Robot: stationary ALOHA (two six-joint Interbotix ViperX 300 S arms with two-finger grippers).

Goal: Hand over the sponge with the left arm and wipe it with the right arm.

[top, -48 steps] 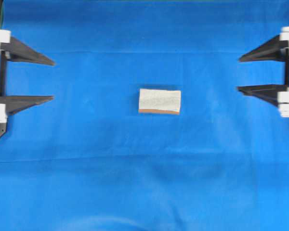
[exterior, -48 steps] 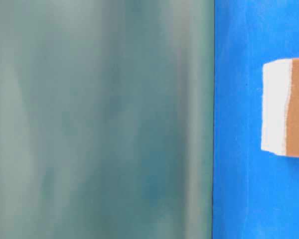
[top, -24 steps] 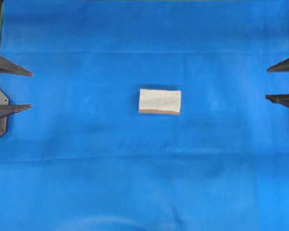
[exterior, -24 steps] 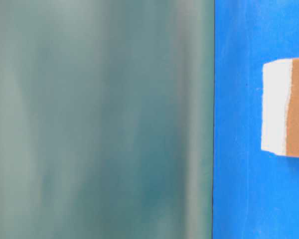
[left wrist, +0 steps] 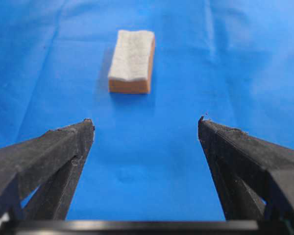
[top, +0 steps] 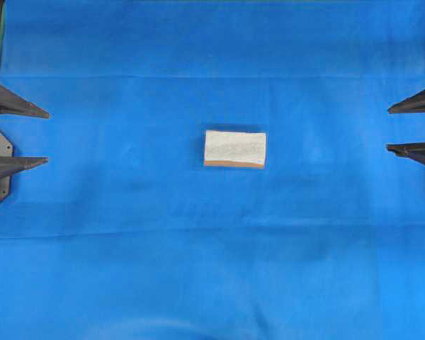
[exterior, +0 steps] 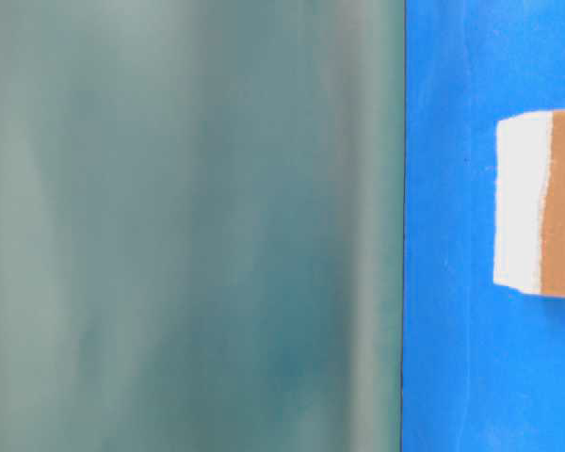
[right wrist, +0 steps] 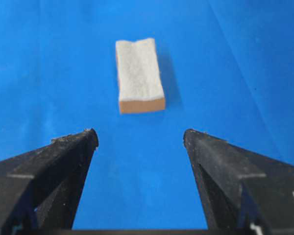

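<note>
The sponge point(top: 234, 149), grey-white speckled on top with an orange-brown foam layer below, lies flat in the middle of the blue cloth. It also shows in the table-level view point(exterior: 541, 217), in the left wrist view point(left wrist: 132, 60) and in the right wrist view point(right wrist: 138, 75). My left gripper point(top: 47, 137) sits at the far left edge, open and empty, far from the sponge; its jaws stand wide apart in the left wrist view point(left wrist: 146, 121). My right gripper point(top: 388, 129) sits at the far right edge, open and empty, jaws wide in the right wrist view point(right wrist: 139, 133).
A blue cloth point(top: 212, 269) covers the whole table, with faint creases. A blurred grey-green surface point(exterior: 188, 226) fills the left two thirds of the table-level view and hides what is behind it.
Both grippers have drawn back toward their side edges since a second ago, so only the fingertips show. In the last half second they barely moved. The sponge has not moved.
</note>
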